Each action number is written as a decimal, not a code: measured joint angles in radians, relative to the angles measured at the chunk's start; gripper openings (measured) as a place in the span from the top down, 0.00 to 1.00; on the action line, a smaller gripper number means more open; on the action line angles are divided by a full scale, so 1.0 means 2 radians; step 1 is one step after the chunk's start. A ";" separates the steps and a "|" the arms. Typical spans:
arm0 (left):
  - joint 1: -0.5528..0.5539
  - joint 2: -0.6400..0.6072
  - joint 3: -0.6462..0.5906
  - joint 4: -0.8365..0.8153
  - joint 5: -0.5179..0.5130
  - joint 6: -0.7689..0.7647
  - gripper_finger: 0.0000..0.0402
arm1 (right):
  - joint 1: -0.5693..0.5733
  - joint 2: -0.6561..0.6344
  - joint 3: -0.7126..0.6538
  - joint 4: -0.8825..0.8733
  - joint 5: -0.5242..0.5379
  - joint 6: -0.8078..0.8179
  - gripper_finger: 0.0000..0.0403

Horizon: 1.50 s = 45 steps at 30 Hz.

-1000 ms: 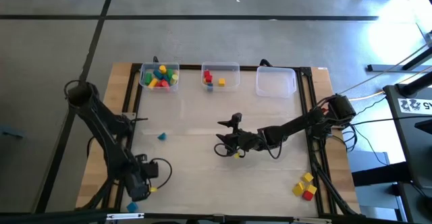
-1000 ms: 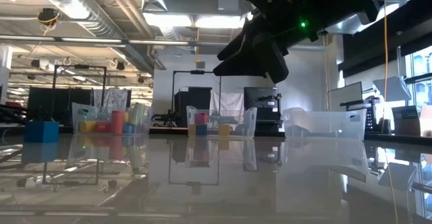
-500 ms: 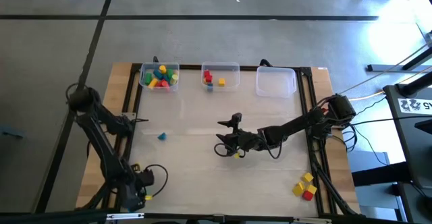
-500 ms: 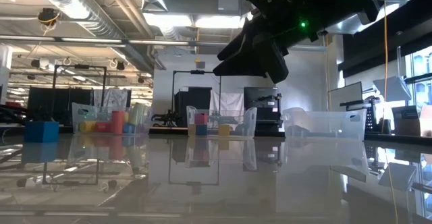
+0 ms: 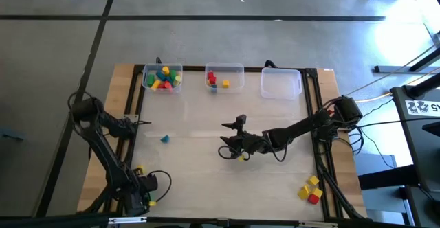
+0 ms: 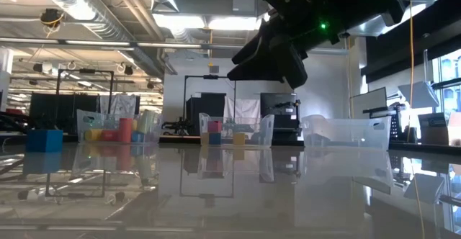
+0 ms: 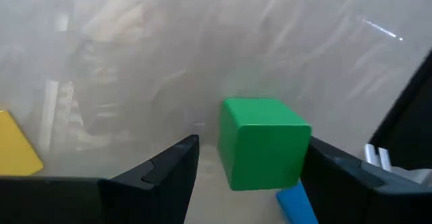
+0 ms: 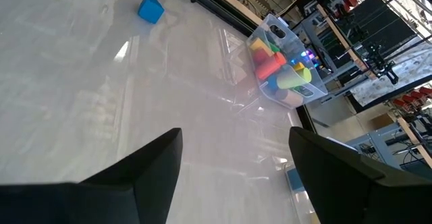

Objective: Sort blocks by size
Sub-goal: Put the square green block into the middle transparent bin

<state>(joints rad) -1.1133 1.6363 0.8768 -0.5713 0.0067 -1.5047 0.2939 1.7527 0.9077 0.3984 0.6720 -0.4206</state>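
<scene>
In the left wrist view a green cube (image 7: 263, 143) rests on the table between my left gripper's (image 7: 253, 166) open fingers, with a blue block (image 7: 297, 204) beside it and a yellow block (image 7: 15, 146) off to one side. My left gripper (image 5: 141, 194) points down at the near left corner and hides the cube from above. Over the table's middle, my right gripper (image 5: 230, 149) is open with nothing between its fingers (image 8: 233, 160). A blue block (image 5: 163, 139) lies alone at mid-left. Yellow and red blocks (image 5: 311, 190) sit near the right front corner.
Three clear bins line the far edge: the left bin (image 5: 163, 78) holds several blocks, the middle bin (image 5: 225, 78) holds a few, and nothing shows in the right bin (image 5: 280, 84). One yellow block lies by the left gripper. Black rails (image 5: 321, 118) border the table.
My left gripper has moved toward the table's near edge and gone down, its wrist rolling. It now covers the blue block at the near left corner, and a yellow block behind it has come into sight.
</scene>
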 joint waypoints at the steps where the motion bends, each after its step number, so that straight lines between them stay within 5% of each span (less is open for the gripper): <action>1: 0.000 0.003 0.001 0.000 0.000 0.000 0.41 | 0.000 0.000 0.000 0.000 0.000 0.000 0.31; 9: 0.009 0.007 0.001 -0.004 0.005 0.012 0.44 | 0.000 0.000 0.000 0.001 0.000 0.000 0.31; 18: 0.017 0.002 0.000 -0.009 0.001 0.056 0.68 | 0.000 0.000 0.000 0.001 0.000 -0.001 0.31; 31: 0.085 -0.067 -0.002 -0.066 -0.041 0.163 0.67 | 0.000 0.000 0.000 0.002 0.000 -0.001 0.31; 45: 0.217 -0.162 -0.001 -0.101 -0.103 0.336 0.65 | 0.000 0.000 0.000 0.002 0.000 -0.002 0.31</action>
<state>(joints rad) -0.6802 1.3131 0.8742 -0.7734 -0.1984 -0.8320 0.2937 1.7527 0.9077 0.4015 0.6724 -0.4236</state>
